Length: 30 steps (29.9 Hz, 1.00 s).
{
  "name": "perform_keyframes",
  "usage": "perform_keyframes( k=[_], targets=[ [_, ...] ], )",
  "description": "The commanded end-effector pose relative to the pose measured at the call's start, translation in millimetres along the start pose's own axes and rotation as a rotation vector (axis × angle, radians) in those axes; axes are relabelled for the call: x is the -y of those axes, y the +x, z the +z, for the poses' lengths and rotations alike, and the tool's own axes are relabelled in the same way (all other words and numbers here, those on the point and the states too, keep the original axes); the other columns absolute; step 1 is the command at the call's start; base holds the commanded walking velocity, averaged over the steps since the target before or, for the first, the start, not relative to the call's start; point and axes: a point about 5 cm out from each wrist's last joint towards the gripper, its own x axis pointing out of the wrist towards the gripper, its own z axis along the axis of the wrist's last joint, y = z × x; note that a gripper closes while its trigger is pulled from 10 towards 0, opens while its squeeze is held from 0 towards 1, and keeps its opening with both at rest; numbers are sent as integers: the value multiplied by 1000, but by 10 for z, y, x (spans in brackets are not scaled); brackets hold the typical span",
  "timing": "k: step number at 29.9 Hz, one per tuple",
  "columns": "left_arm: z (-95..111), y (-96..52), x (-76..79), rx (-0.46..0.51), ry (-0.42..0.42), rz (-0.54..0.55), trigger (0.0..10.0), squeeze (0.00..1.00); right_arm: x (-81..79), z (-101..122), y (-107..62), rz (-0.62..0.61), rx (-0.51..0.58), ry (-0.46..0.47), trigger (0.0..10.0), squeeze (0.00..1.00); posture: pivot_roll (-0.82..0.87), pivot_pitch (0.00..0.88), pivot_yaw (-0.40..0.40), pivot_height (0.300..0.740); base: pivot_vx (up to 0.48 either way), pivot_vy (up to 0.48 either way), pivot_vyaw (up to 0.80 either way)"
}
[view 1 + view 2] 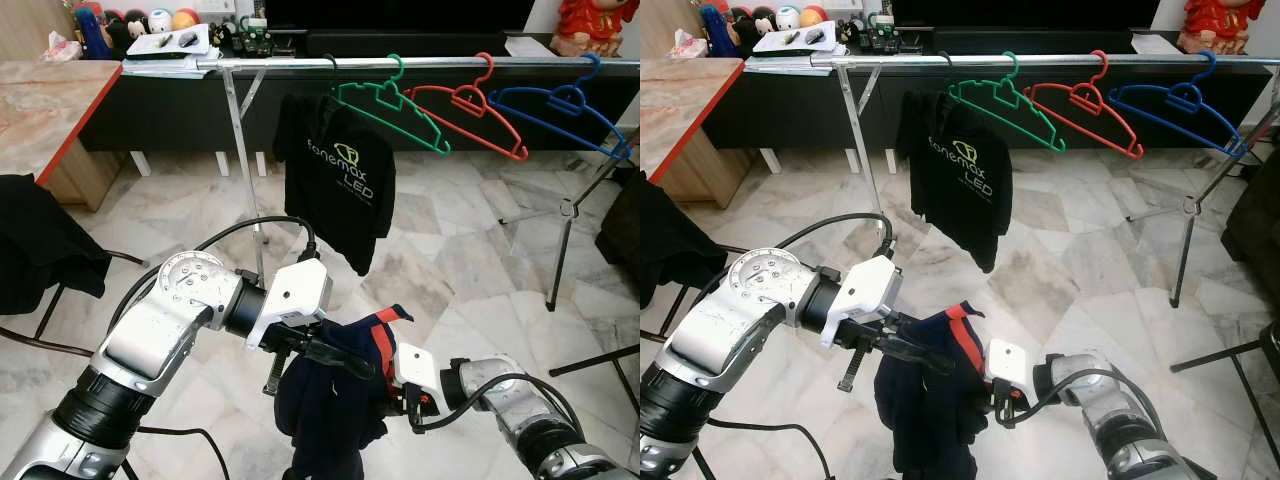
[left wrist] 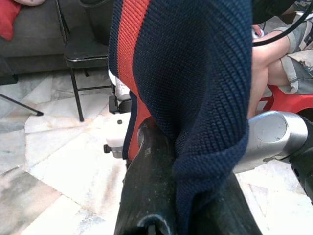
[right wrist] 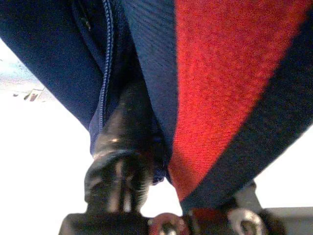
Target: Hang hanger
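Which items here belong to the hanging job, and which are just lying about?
Job:
- navy garment with red stripe, held between both grippers
- left gripper
- right gripper
- silver metal clothes rail
- empty green, red and blue plastic hangers

Lying about:
- black printed T-shirt, already hung
- dark cloth on chair
- papers on black cabinet

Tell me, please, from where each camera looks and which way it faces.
Left eye view: on the head, looking forward and down at the rail, both silver arms and the navy garment between them.
Right eye view: beside it, same scene, slightly shifted.
Left wrist view: along the left gripper, navy and red knit draped over it.
Right wrist view: along the right gripper, pressed into the same garment.
Shared: all four show the garment.
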Motion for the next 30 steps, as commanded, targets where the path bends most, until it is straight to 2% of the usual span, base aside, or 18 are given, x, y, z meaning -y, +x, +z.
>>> perform_keyframes(
  k=[1, 9, 10, 11, 12, 13, 18, 19, 20, 21, 22, 27, 30],
  targets=[
    [145, -2, -20, 27, 55, -14, 10000, 0, -58, -82, 19, 17, -13, 39, 0, 0, 88, 168, 30, 740, 0, 0, 0],
    [158, -8, -25, 31, 57, -11, 10000, 0, -121, -186, 43, 30, -82, 42, 118, 0, 91, 168, 31, 740, 0, 0, 0],
    [159, -8, -25, 32, 57, -11, 10000, 0, -122, -188, 44, 29, -80, 45, 2118, 0, 91, 168, 31, 740, 0, 0, 0],
    [162, -11, -26, 32, 58, -10, 10000, 0, -123, -189, 45, 28, -77, 49, 4784, 0, 91, 168, 31, 740, 0, 0, 0],
    [163, -12, -26, 32, 58, -10, 10000, 0, -123, -189, 46, 27, -77, 49, 4784, 0, 92, 169, 31, 740, 0, 0, 0],
    [163, -14, -27, 33, 58, -10, 10000, 0, -124, -190, 48, 26, -77, 50, 10000, 0, 91, 169, 31, 740, 0, 0, 0],
    [168, -15, -30, 35, 60, -7, 10000, 0, -128, -202, 58, 16, -81, 55, 10000, 0, 93, 168, 31, 740, 0, 0, 0],
    [168, -16, -31, 35, 60, -6, 10000, 0, -125, -203, 60, 9, -79, 60, 9412, 0, 93, 168, 31, 740, 0, 0, 0],
    [168, -16, -31, 35, 60, -6, 10000, 0, -125, -203, 60, 9, -79, 60, 9412, 0, 93, 168, 31, 740, 0, 0, 0],
    [168, -17, -32, 35, 60, -6, 10000, 0, -124, -203, 61, 7, -78, 63, 5294, 0, 93, 168, 32, 740, 0, 0, 0],
    [168, -17, -33, 35, 60, -5, 10000, 0, -124, -205, 62, 6, -77, 68, 0, 0, 93, 168, 32, 740, 0, 0, 0],
    [170, -19, -35, 35, 59, -2, 10000, 0, -134, -234, 64, -2, -92, 77, 0, 0, 93, 168, 31, 740, 0, 0, 0],
    [160, -29, -50, 34, 57, 17, 10000, 0, -118, -275, 53, -54, -134, 62, 0, 0, 93, 168, 31, 740, 0, 0, 0]
  ],
)
